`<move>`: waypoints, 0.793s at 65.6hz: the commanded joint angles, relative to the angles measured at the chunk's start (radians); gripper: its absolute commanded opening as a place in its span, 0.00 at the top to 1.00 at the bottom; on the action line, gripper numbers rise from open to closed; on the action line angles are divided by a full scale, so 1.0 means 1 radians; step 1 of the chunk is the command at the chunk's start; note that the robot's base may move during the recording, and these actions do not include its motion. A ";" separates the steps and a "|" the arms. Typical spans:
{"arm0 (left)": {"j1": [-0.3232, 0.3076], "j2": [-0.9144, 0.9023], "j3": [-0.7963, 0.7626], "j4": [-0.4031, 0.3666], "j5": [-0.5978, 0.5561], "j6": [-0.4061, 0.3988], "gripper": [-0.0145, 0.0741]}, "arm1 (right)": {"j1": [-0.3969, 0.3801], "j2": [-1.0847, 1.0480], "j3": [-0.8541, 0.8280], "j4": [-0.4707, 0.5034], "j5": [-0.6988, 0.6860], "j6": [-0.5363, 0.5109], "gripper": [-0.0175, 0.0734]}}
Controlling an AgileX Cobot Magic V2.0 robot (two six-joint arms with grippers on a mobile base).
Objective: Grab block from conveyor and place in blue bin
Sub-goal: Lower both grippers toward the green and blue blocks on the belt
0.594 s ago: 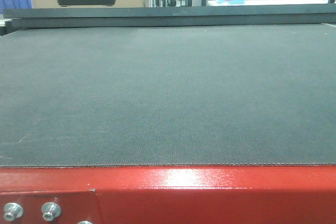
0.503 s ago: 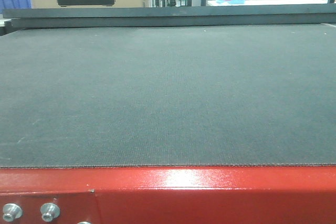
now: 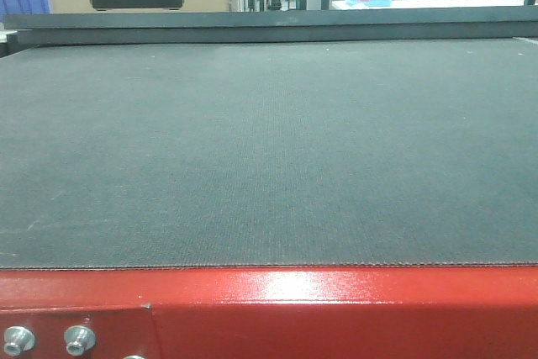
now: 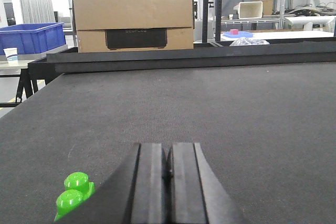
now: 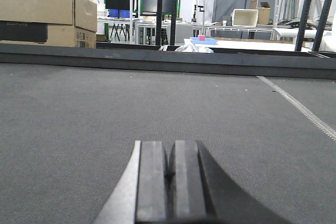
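Observation:
The conveyor (image 3: 269,149) is a wide dark grey belt on a glossy red frame (image 3: 336,304) with silver bolts. A bright green studded block (image 4: 73,195) lies on the belt in the left wrist view, low and just left of my left gripper (image 4: 168,153), partly hidden behind the gripper's left finger. That gripper hovers close over the belt, shut with nothing between its fingers. My right gripper (image 5: 169,150) is likewise shut and empty over bare belt (image 5: 157,103). A blue bin (image 4: 31,38) stands beyond the belt's far left corner. No gripper shows in the front view.
A black rail (image 4: 199,56) runs along the belt's far edge. Behind it sit a large cardboard box (image 4: 131,22), shelving and tables (image 5: 236,27). A pale seam strip (image 5: 299,106) crosses the belt at the right.

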 commanded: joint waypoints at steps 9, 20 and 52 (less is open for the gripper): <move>0.004 -0.003 -0.002 -0.005 -0.028 0.000 0.96 | -0.003 -0.003 0.000 -0.007 -0.032 -0.001 0.98; 0.004 -0.003 -0.002 -0.005 -0.023 0.000 0.96 | -0.003 -0.003 0.000 -0.007 -0.119 -0.001 0.98; 0.004 0.134 -0.506 -0.005 0.450 -0.011 0.96 | -0.001 0.130 -0.527 -0.007 0.381 -0.001 0.98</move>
